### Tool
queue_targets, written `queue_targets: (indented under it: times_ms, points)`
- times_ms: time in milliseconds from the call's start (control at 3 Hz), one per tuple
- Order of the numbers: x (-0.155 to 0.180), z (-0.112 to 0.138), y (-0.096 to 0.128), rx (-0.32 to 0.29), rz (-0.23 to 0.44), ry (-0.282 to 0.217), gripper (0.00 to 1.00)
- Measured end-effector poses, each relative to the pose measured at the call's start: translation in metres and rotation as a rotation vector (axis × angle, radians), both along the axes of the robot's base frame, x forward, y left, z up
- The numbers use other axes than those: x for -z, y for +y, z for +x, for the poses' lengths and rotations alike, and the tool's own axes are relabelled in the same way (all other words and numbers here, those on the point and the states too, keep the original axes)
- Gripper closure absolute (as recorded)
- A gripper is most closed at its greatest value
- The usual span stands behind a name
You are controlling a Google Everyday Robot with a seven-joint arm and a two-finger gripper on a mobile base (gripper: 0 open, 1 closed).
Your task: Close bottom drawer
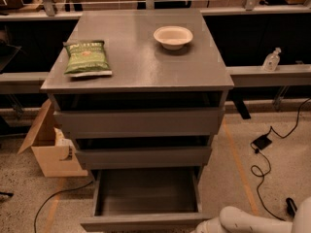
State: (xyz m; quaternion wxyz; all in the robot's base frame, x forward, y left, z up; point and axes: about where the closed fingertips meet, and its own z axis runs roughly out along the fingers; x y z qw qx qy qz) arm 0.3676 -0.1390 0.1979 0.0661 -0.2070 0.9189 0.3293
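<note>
The bottom drawer (146, 193) of the grey cabinet (141, 67) is pulled far out, and its empty inside shows. Its flat front (141, 222) lies near the lower edge of the view. The middle drawer (143, 155) and the top drawer (141, 122) stand slightly out. My white arm (243, 220) reaches in from the lower right corner. My gripper (201, 227) is at the bottom edge, by the right end of the bottom drawer's front, mostly cut off by the frame.
A green chip bag (86, 58) and a white bowl (173, 36) sit on the cabinet top. An open cardboard box (48, 147) stands on the floor at the left. Black cables and a power brick (262, 142) lie on the floor at the right. A sanitizer bottle (272, 59) stands on a ledge.
</note>
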Motion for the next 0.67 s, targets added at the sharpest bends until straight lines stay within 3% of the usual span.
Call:
queue_targets:
  times_ms: [667]
  points:
    - [0.004,0.024,0.010,0.012,0.078,-0.090,1.00]
